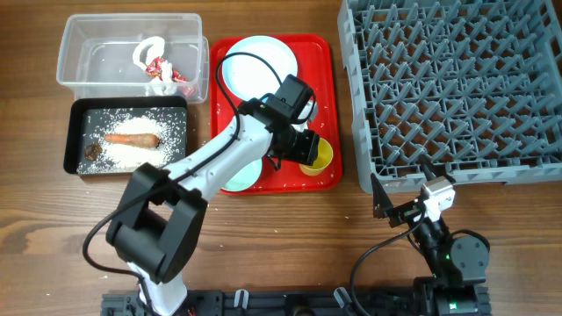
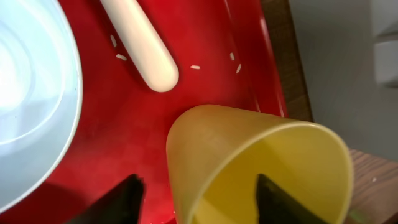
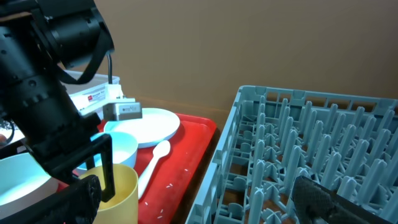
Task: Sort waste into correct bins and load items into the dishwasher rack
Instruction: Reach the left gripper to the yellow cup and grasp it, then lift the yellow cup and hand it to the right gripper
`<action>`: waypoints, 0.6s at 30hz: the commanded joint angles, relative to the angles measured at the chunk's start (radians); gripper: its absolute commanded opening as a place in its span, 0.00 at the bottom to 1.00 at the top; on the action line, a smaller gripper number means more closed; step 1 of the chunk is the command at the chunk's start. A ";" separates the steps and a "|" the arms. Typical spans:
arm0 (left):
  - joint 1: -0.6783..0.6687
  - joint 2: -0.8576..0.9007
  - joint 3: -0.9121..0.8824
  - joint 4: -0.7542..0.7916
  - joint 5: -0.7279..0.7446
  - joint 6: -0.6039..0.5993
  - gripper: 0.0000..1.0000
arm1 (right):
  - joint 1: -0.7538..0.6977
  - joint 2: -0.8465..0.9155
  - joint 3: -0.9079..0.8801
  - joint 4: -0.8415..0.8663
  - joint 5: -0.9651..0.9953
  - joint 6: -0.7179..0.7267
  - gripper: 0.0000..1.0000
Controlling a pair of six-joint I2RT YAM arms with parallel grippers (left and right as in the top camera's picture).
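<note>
The yellow cup [image 1: 318,158] stands at the front right of the red tray [image 1: 325,53]. My left gripper [image 1: 309,149] is open and straddles the cup's rim [image 2: 261,162], one finger inside and one outside with a gap. The white spoon [image 2: 140,43] lies just beyond it. The white plate [image 1: 259,61] and a bowl [image 1: 246,174] are on the tray too. My right gripper [image 1: 402,183] is open and empty by the front edge of the grey rack [image 1: 457,88]. The wrapper [image 1: 158,70] is in the clear bin [image 1: 88,53]. The carrot stick [image 1: 132,139], brown lump [image 1: 92,151] and rice [image 1: 167,123] are in the black bin [image 1: 75,132].
A few loose rice grains [image 2: 194,66] lie on the tray floor. The rack wall [image 3: 236,143] rises right beside the tray's right edge. From the right wrist view, the cup [image 3: 121,193], spoon [image 3: 152,162] and plate [image 3: 146,127] sit left of the rack.
</note>
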 commanded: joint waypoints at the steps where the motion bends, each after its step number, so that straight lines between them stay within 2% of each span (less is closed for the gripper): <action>1: -0.001 -0.001 -0.002 0.000 -0.010 0.003 0.47 | 0.007 -0.008 -0.002 0.005 -0.017 0.012 1.00; 3: -0.001 -0.001 -0.002 0.000 -0.010 0.003 0.37 | 0.007 -0.008 -0.002 0.005 -0.017 0.012 1.00; 6: -0.001 -0.001 -0.002 0.002 -0.009 0.003 0.04 | 0.007 -0.008 -0.002 0.005 -0.017 0.012 1.00; 11: 0.009 -0.028 0.008 0.000 0.111 0.004 0.04 | 0.007 -0.008 -0.002 0.006 -0.017 0.013 1.00; 13: 0.019 -0.041 0.015 -0.005 0.177 0.004 0.04 | 0.007 -0.008 -0.002 0.010 -0.031 0.065 1.00; 15: 0.047 -0.064 0.031 -0.033 0.278 0.004 0.04 | 0.007 -0.008 -0.002 0.056 -0.035 0.318 1.00; 17: 0.077 -0.084 0.042 -0.061 0.354 0.004 0.04 | 0.007 -0.008 -0.001 0.128 -0.060 0.498 1.00; 18: 0.105 -0.101 0.048 -0.074 0.423 0.004 0.04 | 0.007 -0.008 0.004 0.198 -0.123 0.539 1.00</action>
